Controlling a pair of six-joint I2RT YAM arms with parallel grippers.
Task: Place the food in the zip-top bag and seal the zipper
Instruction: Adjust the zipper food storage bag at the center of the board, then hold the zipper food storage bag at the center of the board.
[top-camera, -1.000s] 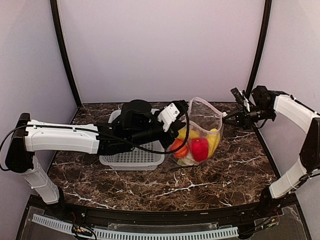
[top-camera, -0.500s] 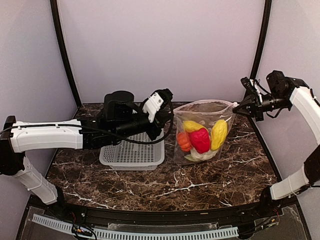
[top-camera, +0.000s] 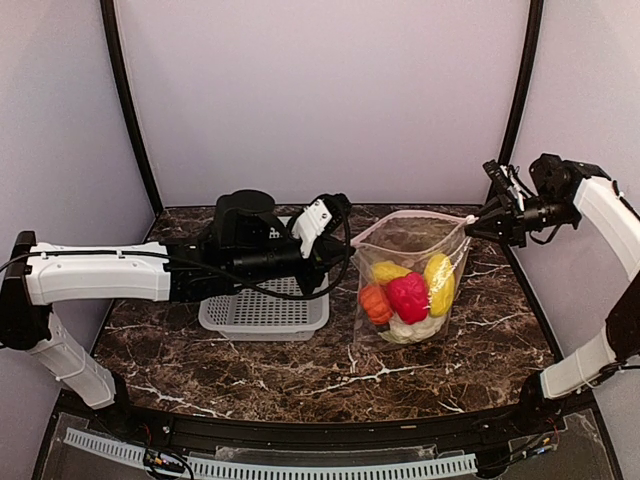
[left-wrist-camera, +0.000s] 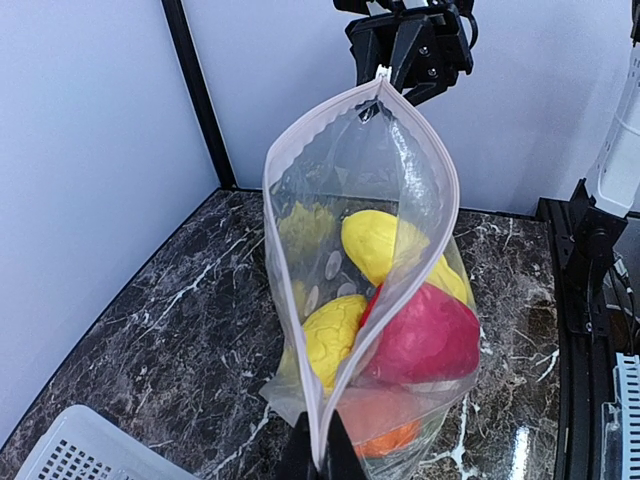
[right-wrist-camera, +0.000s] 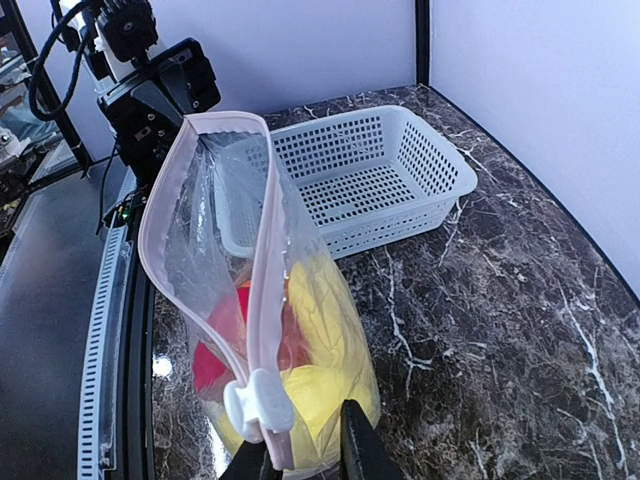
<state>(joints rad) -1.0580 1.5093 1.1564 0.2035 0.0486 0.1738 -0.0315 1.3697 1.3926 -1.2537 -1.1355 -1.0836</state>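
Note:
The zip-top bag (top-camera: 402, 245) hangs stretched between my two grippers, its bottom near the marble table. My left gripper (top-camera: 351, 252) is shut on the bag's left mouth corner, also in the left wrist view (left-wrist-camera: 320, 457). My right gripper (top-camera: 473, 222) is partly open at the right corner beside the white slider (right-wrist-camera: 255, 405). The zipper (right-wrist-camera: 262, 270) is a pinkish-white strip, and the mouth gapes open (left-wrist-camera: 300, 290). The food (top-camera: 408, 297) sits inside: red, yellow, orange and whitish pieces. The purple grape bunch does not show.
The white mesh basket (top-camera: 265, 312) stands on the table left of the bag, under my left arm, and holds no food (right-wrist-camera: 370, 170). Black frame posts rise at the back corners. Bare marble lies in front of the bag.
My right gripper rose and drew back right, pulling the bag's mouth taut. My left gripper pulled back left, then came slightly right. The bag now hangs lower and a little further right.

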